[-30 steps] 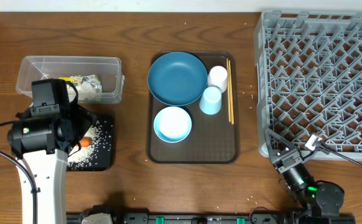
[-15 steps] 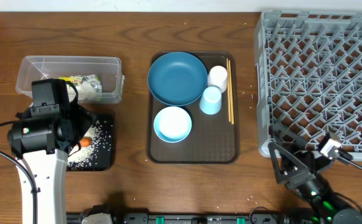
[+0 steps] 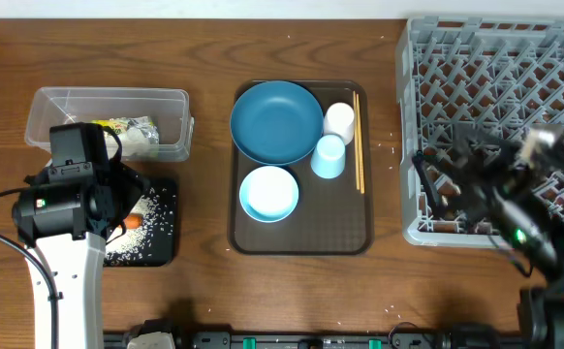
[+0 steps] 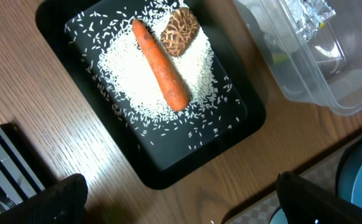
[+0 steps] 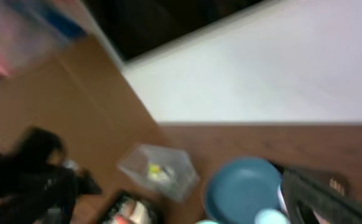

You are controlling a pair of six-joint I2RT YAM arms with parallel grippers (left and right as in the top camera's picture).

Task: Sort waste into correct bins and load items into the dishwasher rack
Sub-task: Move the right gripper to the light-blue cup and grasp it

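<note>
Carrot (image 4: 160, 65), smooth, orange and tapered, lies across a bed of loose white rice (image 4: 128, 74) in the shallow black tray (image 4: 168, 171). A wrinkled brown lump (image 4: 179, 32) sits just beside it. From overhead, the clear plastic tub (image 3: 108, 102) at the tray's 12 o'clock holds the crumpled wrapper (image 3: 127, 131). The left pincer (image 4: 181, 202) hangs released over the tray's edge. The right pincer (image 3: 442, 189), blurred, spread and empty, hovers over the 8 o'clock corner of the grey lattice rack (image 3: 495, 58).

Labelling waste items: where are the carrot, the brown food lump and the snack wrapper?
carrot (image 4: 160, 65), left wrist view, mid-body
brown food lump (image 4: 180, 32), left wrist view, top
snack wrapper (image 3: 135, 134), overhead view, centre
</note>
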